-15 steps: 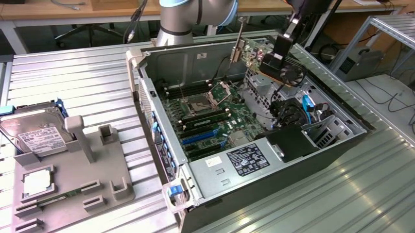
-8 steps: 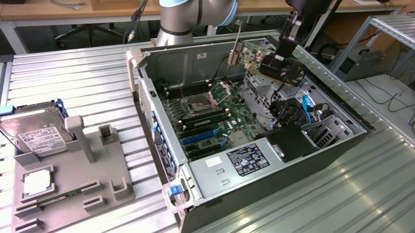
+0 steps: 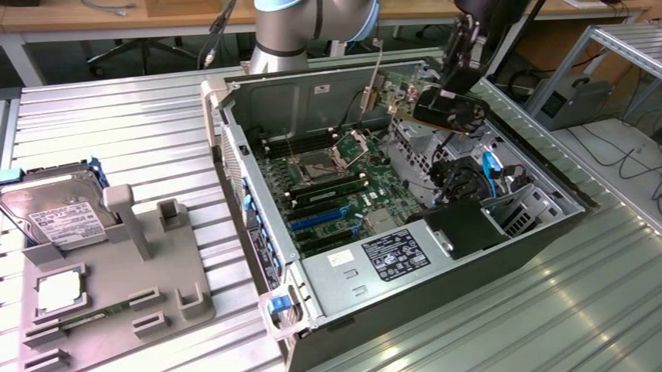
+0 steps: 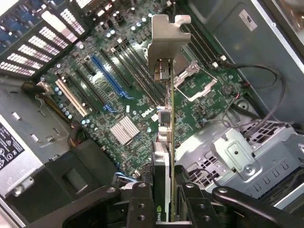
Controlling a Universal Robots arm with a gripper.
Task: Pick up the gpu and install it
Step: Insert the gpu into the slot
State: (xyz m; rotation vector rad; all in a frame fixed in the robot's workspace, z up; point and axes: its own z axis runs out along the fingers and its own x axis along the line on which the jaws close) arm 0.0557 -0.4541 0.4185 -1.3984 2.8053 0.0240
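The gpu (image 3: 435, 107) hangs in the air over the back of the open computer case (image 3: 538, 232), tilted, with its black fan side toward the exterior view's right. Its thin silver bracket (image 3: 371, 81) points to that view's left. My gripper (image 3: 451, 91) comes down from above and is shut on the card. In the wrist view I see the gpu (image 4: 164, 156) edge-on between my fingers (image 4: 141, 205), and its bracket (image 4: 166, 40) is at the far end. It hovers above the motherboard (image 4: 137, 102), clear of the blue slot (image 4: 107, 76).
A motherboard (image 3: 342, 182) with a blue slot (image 3: 315, 219) lies in the case, and a drive cage (image 4: 237, 159) and cables stand beside the card. At the exterior view's left, a grey tray (image 3: 155, 263) holds a hard drive (image 3: 52, 213), a processor (image 3: 60, 291) and a memory stick (image 3: 98, 314).
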